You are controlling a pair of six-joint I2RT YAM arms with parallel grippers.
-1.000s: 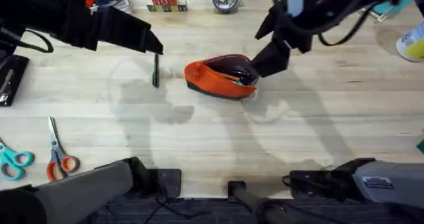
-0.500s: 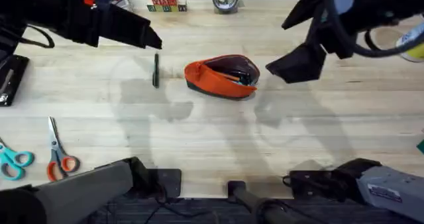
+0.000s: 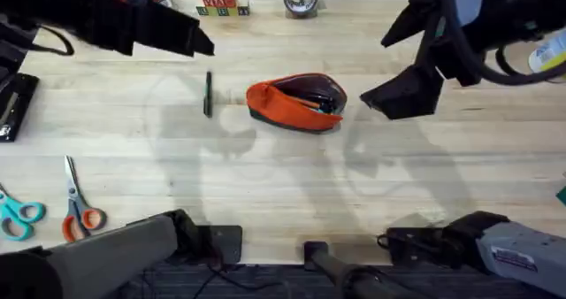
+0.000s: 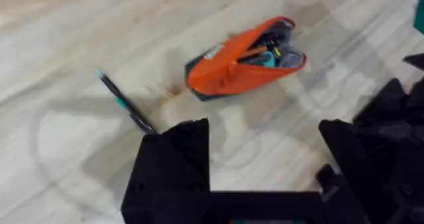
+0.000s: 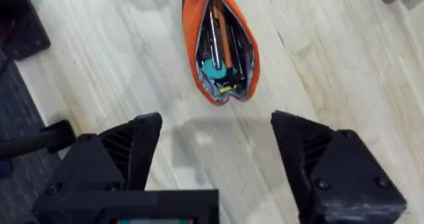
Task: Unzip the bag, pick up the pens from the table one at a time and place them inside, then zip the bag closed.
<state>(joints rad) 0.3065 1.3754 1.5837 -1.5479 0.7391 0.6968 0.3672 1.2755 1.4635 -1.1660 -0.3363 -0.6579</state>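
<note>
The right gripper [image 5: 215, 164] is seen with its two black fingers spread wide and nothing between them; in the overhead view it [image 3: 402, 94] is held above the table [image 3: 292, 184], just beside the bag's end that faces the right edge, without touching it. The left gripper [image 4: 265, 164] is likewise released, its fingers parted and empty, and in the overhead view it [image 3: 190, 41] is raised near the far edge, towards the far left corner.

The bag [image 3: 296, 102] is found lying on the table about midway between the left and right edges, closer to the far edge than to the near one. Its zipper is open: through the gap in the right wrist view several slim items can be made out inside the bag [image 5: 220, 42], among them something orange and something teal.

One pen [image 3: 208, 94] is left on the bare wood, well apart from the bag on its left-edge side, laid roughly in line with the left edge; a teal band is seen on the pen [image 4: 124, 103].

Two pairs of scissors [image 3: 49, 212], one teal-handled and one orange-handled, are placed by the near left corner.
</note>
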